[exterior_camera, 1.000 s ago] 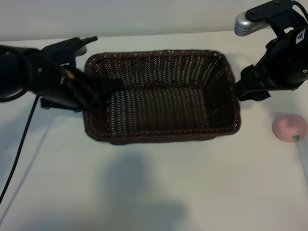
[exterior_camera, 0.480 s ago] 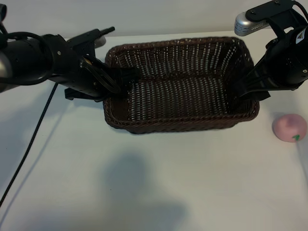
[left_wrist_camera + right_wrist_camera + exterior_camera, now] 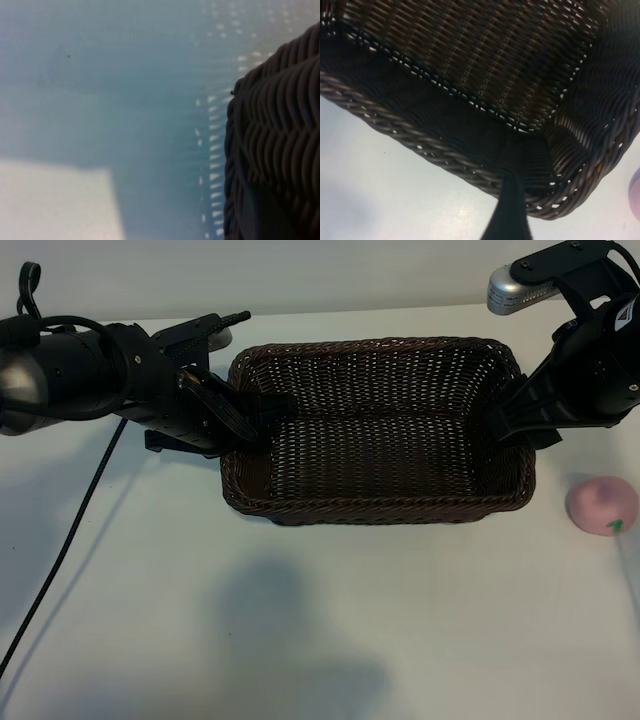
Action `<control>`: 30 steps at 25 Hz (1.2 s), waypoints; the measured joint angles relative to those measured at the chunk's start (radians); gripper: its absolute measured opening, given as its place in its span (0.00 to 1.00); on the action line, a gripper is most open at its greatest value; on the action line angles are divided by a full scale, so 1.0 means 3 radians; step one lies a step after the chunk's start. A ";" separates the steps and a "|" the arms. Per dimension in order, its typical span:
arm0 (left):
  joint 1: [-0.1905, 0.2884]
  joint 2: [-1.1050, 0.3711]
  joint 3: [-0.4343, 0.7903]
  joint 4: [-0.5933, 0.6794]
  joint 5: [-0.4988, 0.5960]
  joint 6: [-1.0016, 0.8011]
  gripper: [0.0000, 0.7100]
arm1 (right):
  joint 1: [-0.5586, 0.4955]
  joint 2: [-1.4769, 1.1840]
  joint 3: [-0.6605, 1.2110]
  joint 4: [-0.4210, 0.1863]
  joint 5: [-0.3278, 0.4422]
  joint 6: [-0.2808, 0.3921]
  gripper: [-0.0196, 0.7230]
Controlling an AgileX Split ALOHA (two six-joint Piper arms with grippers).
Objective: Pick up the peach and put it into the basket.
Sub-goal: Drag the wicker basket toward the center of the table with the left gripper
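- Your left gripper [image 3: 238, 418] is sitting at the basket's left short wall, its fingers [image 3: 262, 406] closed down on the braided rim, one of them lying inside the basket and the other outside it.
- In your left wrist view the woven rim is filling one side of the picture right up close, with the bench [image 3: 100, 100] blurred behind it.
- Your left arm is reaching in low across the bench from the left edge of the exterior view, with its black cable [image 3: 60, 560] trailing over the bench toward the near edge.
- Your right gripper [image 3: 510, 430] is hanging over the basket's right short wall, pointing steeply down; its fingers are standing wide apart and gripping nothing.
- In your right wrist view one dark finger [image 3: 512, 205] is crossing in front of a rounded corner of the basket; whether it is touching the wicker you cannot tell.
- The basket [image 3: 380, 505] is lying flat on the bench between your two grippers, long side toward the camera, with nothing inside it.
- The peach [image 3: 601, 505] is resting on the bench outside the basket, near its right front corner and apart from it, below your right arm in the exterior view, with its green leaf mark facing the camera.
- A sliver of the pink peach is also showing at the edge of your right wrist view, beyond the basket corner.
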 joint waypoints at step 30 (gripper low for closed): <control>0.0000 0.0168 0.0000 -0.0233 -0.0103 0.0052 0.22 | 0.0000 0.0000 0.0000 0.0000 0.0003 0.0000 0.83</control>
